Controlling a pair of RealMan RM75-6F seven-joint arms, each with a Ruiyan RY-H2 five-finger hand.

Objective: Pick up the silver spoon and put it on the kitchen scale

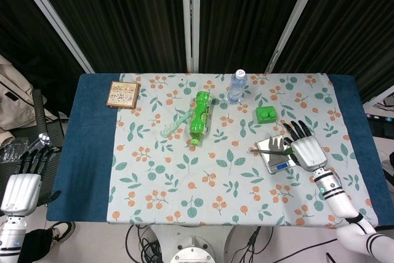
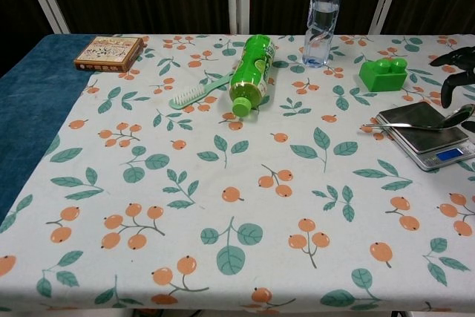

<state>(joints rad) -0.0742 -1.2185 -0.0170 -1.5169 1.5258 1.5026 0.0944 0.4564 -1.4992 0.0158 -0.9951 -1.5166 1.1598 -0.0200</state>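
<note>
Silver spoon lies across the kitchen scale; right hand fingers released above it; next, withdraw clear.

spoon: lies across scale, handle sticks out past its left edge, bowl at right
scale: right side of table, in front of block
right hand: just right of scale, fingers over its right edge
bottle: upright, back centre-right
drink bottle: lying down, centre, left of bottle
brush: just left of drink bottle
box: back left
left hand: off table, far left
</note>
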